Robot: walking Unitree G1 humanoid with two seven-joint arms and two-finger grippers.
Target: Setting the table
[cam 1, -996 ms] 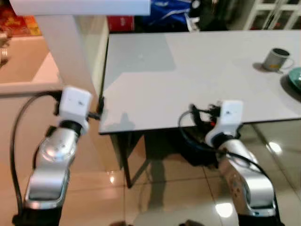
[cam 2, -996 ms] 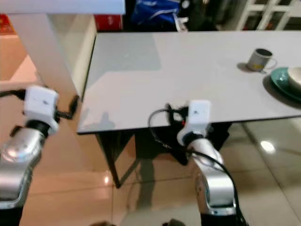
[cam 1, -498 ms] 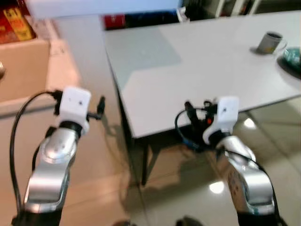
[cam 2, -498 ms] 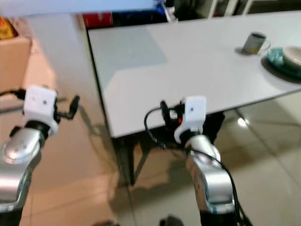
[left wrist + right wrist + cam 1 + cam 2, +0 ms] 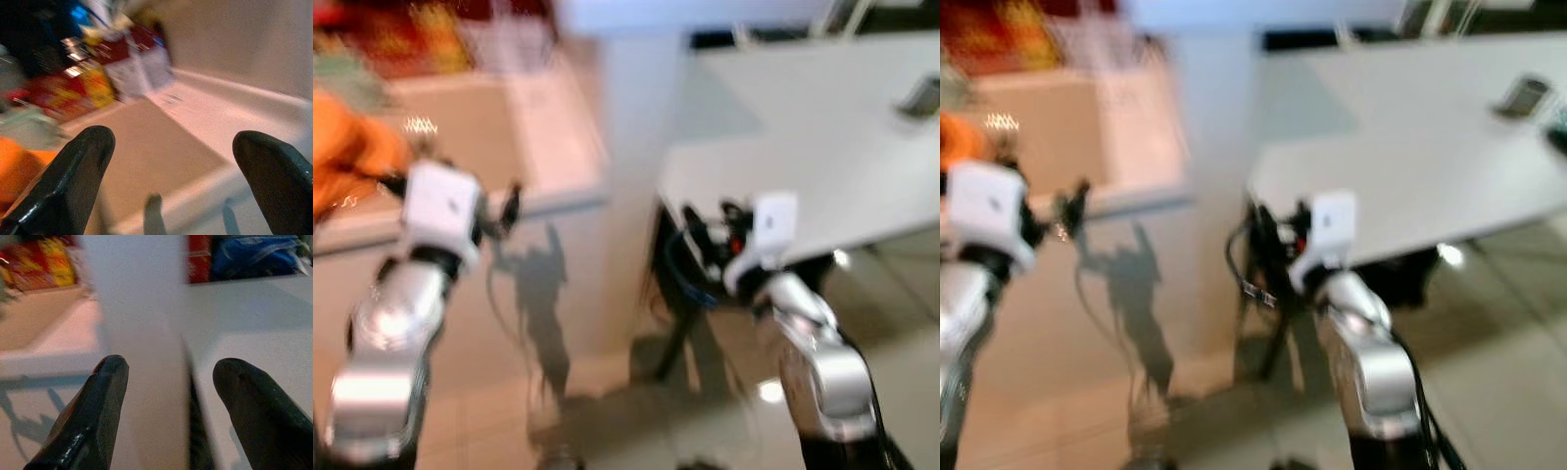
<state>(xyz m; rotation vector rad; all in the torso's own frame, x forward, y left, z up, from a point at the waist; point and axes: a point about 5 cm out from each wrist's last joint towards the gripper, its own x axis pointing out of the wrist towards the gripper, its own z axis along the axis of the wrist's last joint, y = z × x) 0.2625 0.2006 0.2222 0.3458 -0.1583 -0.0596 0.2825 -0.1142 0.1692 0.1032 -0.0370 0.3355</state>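
View swings left and blurs versus a second ago, so the robot is turning from the table point(image 5: 822, 166) and its mug point(image 5: 1524, 95); left gripper point(image 5: 171, 161) and right gripper point(image 5: 168, 382) spread, empty.

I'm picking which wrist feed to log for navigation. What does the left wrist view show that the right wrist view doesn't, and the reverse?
Only the left wrist view shows an orange shape at the edge and a pale bag among the clutter, with the pinkish counter stretching ahead.

Only the right wrist view shows the grey table, a white pillar beside its corner, and a blue bundle behind.

Both are blurred, show red and yellow packaging, and show that arm's jaws open with nothing between: left gripper, right gripper.
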